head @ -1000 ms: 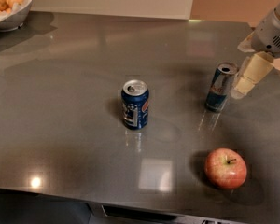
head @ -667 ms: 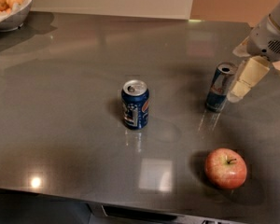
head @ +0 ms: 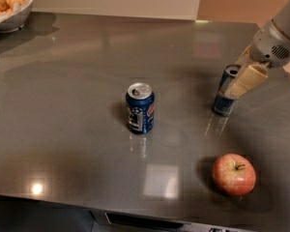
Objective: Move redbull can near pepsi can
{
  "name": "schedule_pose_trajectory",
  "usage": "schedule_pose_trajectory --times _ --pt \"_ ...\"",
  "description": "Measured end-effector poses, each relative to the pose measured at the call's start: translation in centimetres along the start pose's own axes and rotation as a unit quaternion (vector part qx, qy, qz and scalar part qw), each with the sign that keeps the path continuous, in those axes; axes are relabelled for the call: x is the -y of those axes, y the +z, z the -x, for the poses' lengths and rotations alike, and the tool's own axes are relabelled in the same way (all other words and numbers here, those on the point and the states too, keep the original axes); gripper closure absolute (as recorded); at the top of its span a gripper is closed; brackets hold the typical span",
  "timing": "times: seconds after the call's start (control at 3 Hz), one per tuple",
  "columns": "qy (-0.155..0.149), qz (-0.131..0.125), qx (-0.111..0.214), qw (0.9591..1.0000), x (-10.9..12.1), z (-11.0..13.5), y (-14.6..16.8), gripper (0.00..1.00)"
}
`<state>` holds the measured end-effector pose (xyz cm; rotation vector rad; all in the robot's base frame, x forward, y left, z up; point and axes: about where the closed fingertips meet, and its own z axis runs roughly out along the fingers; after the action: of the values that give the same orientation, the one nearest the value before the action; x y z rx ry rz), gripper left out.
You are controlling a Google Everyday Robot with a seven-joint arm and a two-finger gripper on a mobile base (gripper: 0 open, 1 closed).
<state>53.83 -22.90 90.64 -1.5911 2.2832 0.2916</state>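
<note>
The redbull can (head: 224, 99), slim and blue-and-silver, stands at the right of the grey table (head: 77, 81). My gripper (head: 236, 83) reaches in from the upper right and is at the can's upper part, with its cream tip overlapping the can's right side. The pepsi can (head: 140, 108), short and dark blue with a silver top, stands upright near the table's middle, well to the left of the redbull can.
A red apple (head: 233, 173) lies at the front right, below the redbull can. A bowl of fruit (head: 7, 3) stands at the far left corner. The table's front edge runs along the bottom of the view.
My gripper has moved left and slightly down, from beside the redbull can's right side to overlapping the can. The cans and the apple have not moved.
</note>
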Motion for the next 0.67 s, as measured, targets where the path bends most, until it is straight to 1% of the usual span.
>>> schedule_pose_trajectory --times 0.33,0.67 --pt "-0.008 0.008 0.009 0.9999 -0.5 1.0 0.0 0.65" --pt "-0.025 0.031 0.023 0.9989 -2.3 3.2 0.2 0.88"
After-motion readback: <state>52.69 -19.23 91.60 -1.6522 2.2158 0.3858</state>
